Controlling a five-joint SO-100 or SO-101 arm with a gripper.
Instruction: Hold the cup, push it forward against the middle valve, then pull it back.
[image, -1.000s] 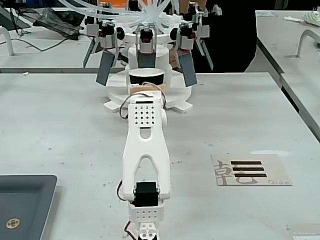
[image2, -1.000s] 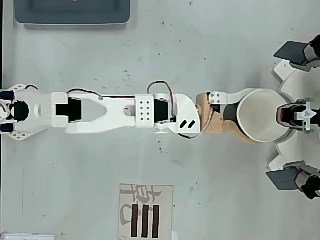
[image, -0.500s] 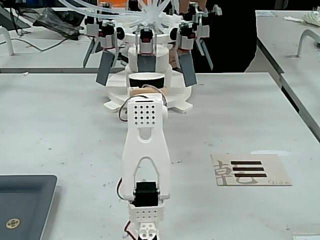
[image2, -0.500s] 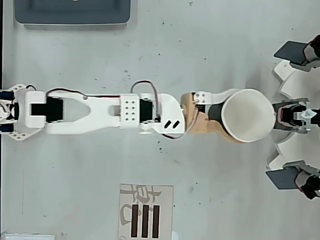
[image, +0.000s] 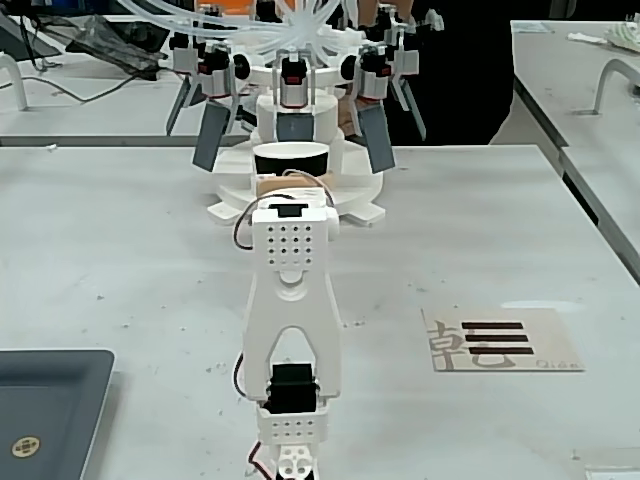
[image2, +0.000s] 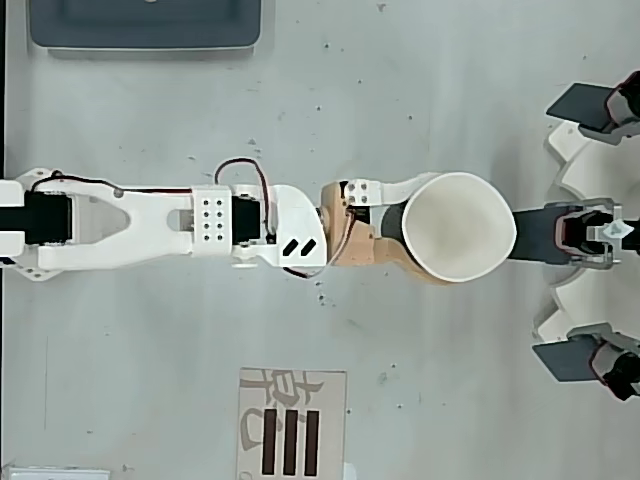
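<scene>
My arm's base (image: 290, 425) is sitting nearest; my pincer (image2: 415, 232) is clasping the cup (image2: 458, 227), its rim just short of the middle valve (image2: 535, 235). The speckled grey table (image: 480, 230) is carrying a printed card (image: 500, 340); neighbouring tables are standing behind.

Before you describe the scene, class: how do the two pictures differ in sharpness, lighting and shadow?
Fixed view: soft and slightly blurred, the tubes above the dispenser washed out by bright light, the middle valve hazy. Overhead view: sharper, evenly lit, only faint shadows on the table; the cup rim reads crisply, and the gripper is closed around it.
</scene>
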